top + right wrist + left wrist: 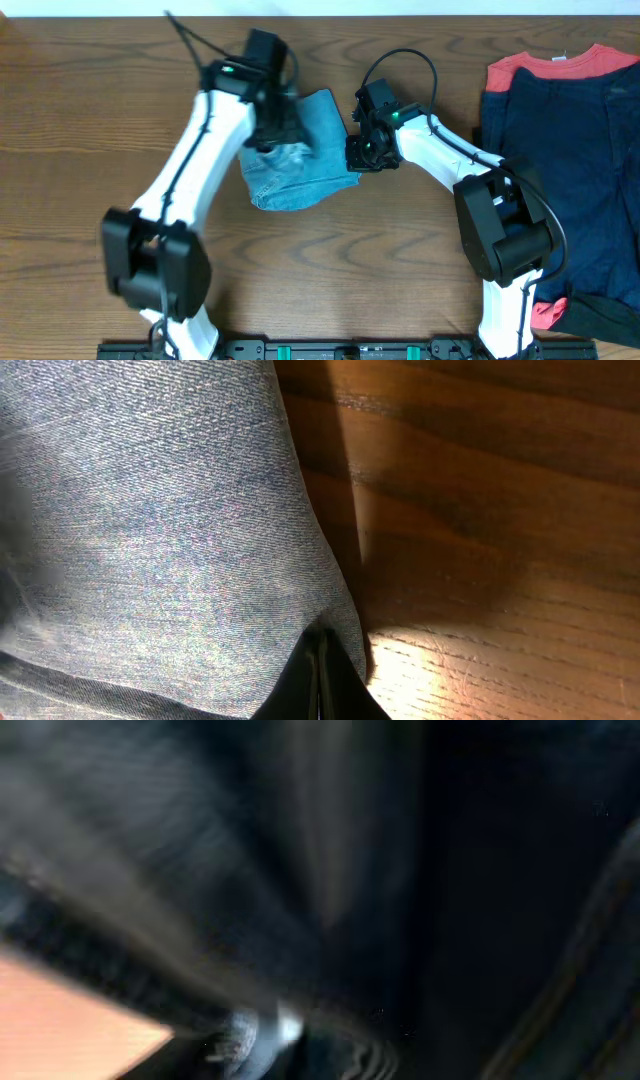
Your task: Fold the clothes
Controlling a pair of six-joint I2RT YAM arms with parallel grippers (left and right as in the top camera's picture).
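The light-blue jeans (305, 150) lie folded into a small bundle at the table's middle. My left gripper (272, 125) is above the bundle's upper left part; its wrist view is dark blurred denim (300, 870), so its jaws cannot be made out. My right gripper (358, 152) is at the bundle's right edge. In the right wrist view its fingers (320, 670) are shut together with the denim (160, 510) edge pinched at their tips.
A pile of dark navy and red clothes (560, 150) covers the table's right side. Black fabric (600, 315) lies at the bottom right corner. Bare wood table (80, 130) spreads to the left.
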